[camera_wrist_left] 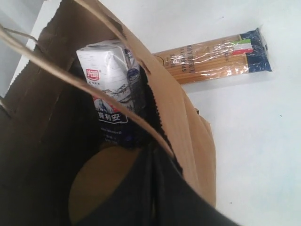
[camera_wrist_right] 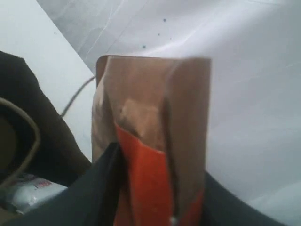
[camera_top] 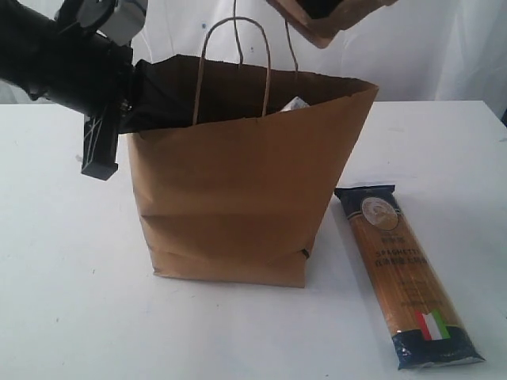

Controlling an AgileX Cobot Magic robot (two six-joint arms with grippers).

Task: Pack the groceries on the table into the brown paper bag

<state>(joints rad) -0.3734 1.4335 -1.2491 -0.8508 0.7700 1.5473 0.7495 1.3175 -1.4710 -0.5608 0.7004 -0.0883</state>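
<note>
My right hand [camera_wrist_right: 160, 202] grips pouch [camera_wrist_right: 155, 117] above bag [camera_top: 230, 198]; left hand [camera_wrist_left: 155, 188] clenched at bag rim. Risk: dropped pouch catches rim, or jams on carton [camera_wrist_left: 110, 80] inside.

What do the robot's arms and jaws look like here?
The left arm is bulky, rounded and matte black, with a light grey block on top and a black bracket beneath. Both wrist views show plain black jaws. No cables or markings show.
</note>
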